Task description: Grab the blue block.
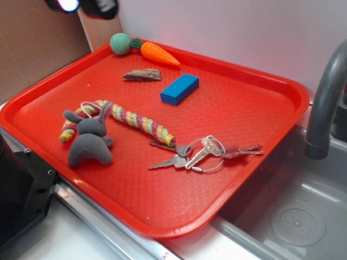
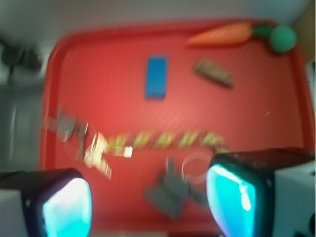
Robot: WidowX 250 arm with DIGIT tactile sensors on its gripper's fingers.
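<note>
Your end effector (image 2: pixel 148 202) hung high above the tray (image 1: pixel 260 157), fingers wide apart and holding nothing. The block (image 1: pixel 179 89) lay flat near the tray's back, just beside the wood chip (image 1: pixel 143 75) and carrot (image 1: pixel 159 53).

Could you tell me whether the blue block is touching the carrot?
No, the blue block lies apart from the carrot, with bare red tray between them.
</note>
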